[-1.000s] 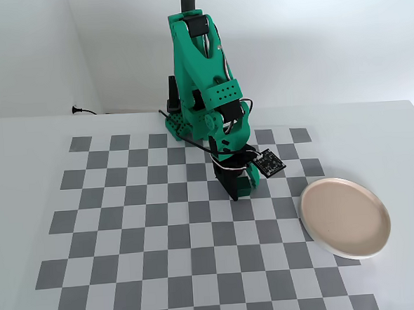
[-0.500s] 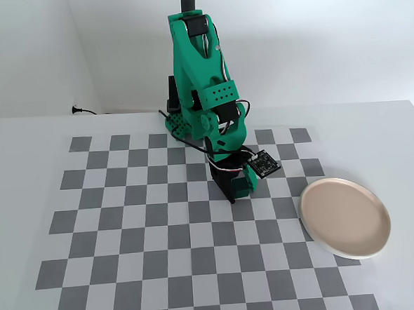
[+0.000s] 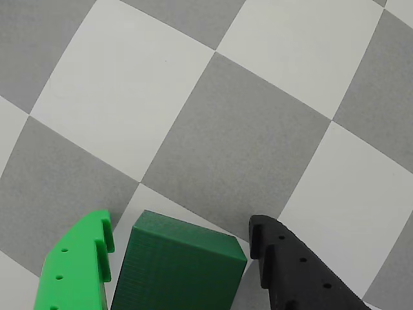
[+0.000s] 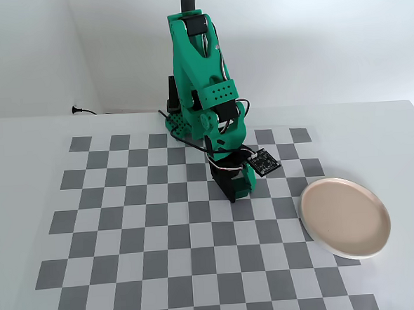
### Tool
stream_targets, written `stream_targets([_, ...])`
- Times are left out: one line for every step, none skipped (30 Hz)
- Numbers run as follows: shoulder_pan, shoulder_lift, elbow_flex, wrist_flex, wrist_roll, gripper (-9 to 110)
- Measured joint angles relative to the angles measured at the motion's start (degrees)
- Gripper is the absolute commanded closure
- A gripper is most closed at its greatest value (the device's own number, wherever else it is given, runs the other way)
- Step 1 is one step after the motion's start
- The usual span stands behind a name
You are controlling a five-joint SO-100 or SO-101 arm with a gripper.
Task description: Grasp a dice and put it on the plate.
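Wrist view: my gripper [image 3: 181, 248] brackets the dice [image 3: 177, 271], a matte, finely ribbed dark green block; narrow gaps show beside each finger, so I cannot tell whether it pinches yet. I would close squarely on the flat faces before lifting.

Fixed view: gripper low on the checkered bench [image 4: 127, 223]; smooth beige plate [image 4: 345, 218] lies empty, well apart at right.

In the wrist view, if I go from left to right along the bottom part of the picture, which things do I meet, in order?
Bright green finger → dark green dice → black finger. The dice sits between the two fingers of the gripper, over the checkered board.
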Motion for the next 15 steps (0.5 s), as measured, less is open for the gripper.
stream_targets([0.00,0.00,0.00,0.00,0.00,88])
stream_targets([0.00,0.00,0.00,0.00,0.00,89])
stream_targets([0.00,0.00,0.00,0.00,0.00,91])
stream_targets([-0.09,0.00,0.00,0.00,0.00,92])
stream_targets([-0.09,0.00,0.00,0.00,0.00,93])
stream_targets([-0.09,0.00,0.00,0.00,0.00,95])
stream_targets([-0.09,0.00,0.00,0.00,0.09,96])
stream_targets([-0.09,0.00,0.00,0.00,0.35,97])
stream_targets([-0.09,0.00,0.00,0.00,0.53,99])
stream_targets([-0.09,0.00,0.00,0.00,0.70,100])
stream_targets([-0.09,0.00,0.00,0.00,0.88,102])
stream_targets([-0.26,0.00,0.00,-0.26,1.14,105])
stream_targets([-0.44,0.00,0.00,-0.44,1.32,106])
stream_targets([-0.70,0.00,0.00,-0.79,1.67,106])
stream_targets([-0.88,0.00,0.00,-1.05,1.93,106])
